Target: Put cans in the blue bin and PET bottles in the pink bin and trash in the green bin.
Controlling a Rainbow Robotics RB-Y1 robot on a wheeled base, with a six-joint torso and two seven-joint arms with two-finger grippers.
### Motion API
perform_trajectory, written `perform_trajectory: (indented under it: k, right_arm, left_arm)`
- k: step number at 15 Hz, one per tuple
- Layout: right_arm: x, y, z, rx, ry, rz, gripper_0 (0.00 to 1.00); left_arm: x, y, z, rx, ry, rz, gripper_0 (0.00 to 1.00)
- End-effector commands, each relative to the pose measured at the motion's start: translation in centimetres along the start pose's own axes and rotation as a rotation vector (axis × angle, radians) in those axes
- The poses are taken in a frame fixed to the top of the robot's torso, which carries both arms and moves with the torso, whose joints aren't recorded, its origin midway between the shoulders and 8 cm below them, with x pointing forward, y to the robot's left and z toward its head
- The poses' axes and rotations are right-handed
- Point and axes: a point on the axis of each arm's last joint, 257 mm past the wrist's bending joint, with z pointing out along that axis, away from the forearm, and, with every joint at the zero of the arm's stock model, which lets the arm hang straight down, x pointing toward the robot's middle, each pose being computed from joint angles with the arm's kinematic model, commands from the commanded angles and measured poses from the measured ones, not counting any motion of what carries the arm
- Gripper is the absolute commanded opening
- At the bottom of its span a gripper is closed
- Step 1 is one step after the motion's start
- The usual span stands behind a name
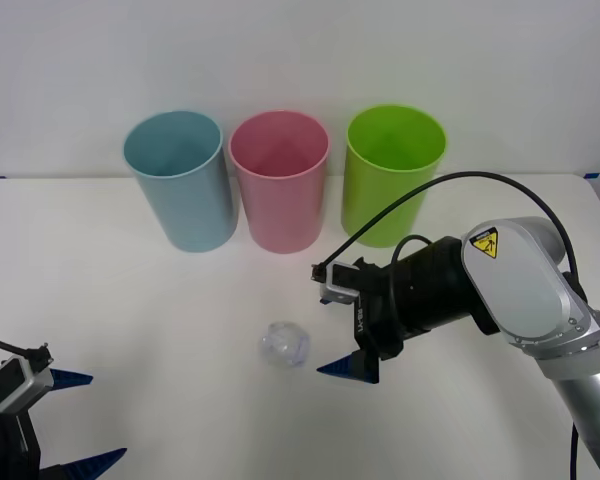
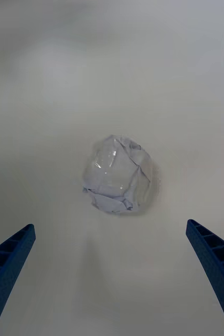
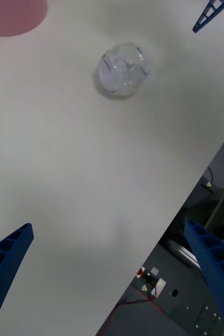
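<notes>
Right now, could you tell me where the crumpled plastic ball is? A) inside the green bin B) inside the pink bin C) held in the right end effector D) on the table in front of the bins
D: the plastic ball lies on the table, ahead of the open right end effector, with nothing gripping it.

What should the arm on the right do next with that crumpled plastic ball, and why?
Probably ease the right gripper forward until its open fingers flank the trash, then close. The ball lies loose on the table, just ahead of the fingertips and untouched, in front of the pink bin. The left gripper waits open.
</notes>
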Motion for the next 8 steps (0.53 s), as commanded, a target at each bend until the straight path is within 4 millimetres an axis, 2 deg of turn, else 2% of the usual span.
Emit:
perform_trajectory:
  k: [1, 5, 8]
  right_arm:
    - [0.0, 0.0, 0.0, 0.000, 0.000, 0.000, 1.00]
    - [0.0, 0.0, 0.0, 0.000, 0.000, 0.000, 1.00]
    - [0.0, 0.0, 0.0, 0.000, 0.000, 0.000, 1.00]
  left_arm:
    - [0.0, 0.3, 0.2, 0.000, -0.051, -0.021, 1.00]
    - [1.0, 1.2, 0.3, 0.004, -0.107, -0.010, 1.00]
    - [0.7, 1.3, 0.2, 0.014, -0.154, -0.017, 1.00]
